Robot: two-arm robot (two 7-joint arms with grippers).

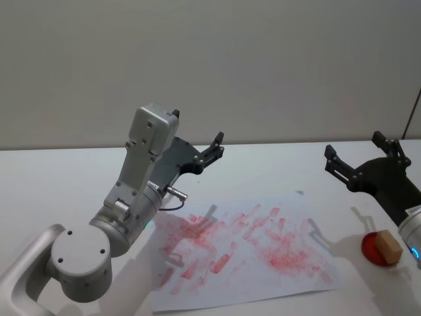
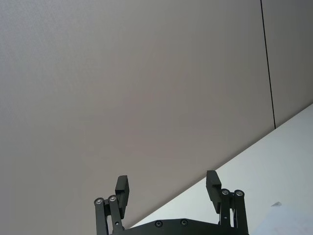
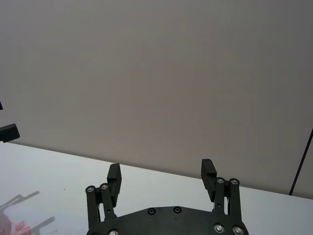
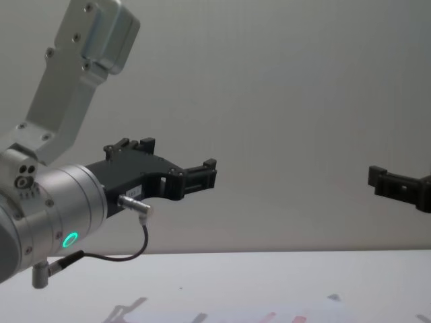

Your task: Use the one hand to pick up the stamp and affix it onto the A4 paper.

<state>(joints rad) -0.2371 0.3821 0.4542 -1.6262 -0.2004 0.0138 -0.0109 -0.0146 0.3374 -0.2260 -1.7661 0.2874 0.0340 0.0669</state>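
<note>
The left gripper [image 1: 213, 147] hangs in the air with its jaws released and nothing between them, pointing towards the far wall; it takes no part in the work, as far as one can judge.

Below those jaws and off to their right, the paper [image 1: 245, 255] lies flat on the table [image 1: 66, 172]; it is already covered in red prints, thickest in its middle, so stamping has plainly been done on this sheet.

The right gripper [image 1: 360, 153] is raised above the table beyond the paper's right edge; its jaws are spread wide and empty, and they too face the wall.

The stamp [image 1: 389, 249] is well below those jaws and behind them, close to the right wrist; it rests on a round red pad [image 1: 372, 248], apart from the paper.

For this round, I judge nothing is begun: the stamp is not yet gripped; what is left is to lower the right jaws over it, close on it, carry it to the sheet and press.
</note>
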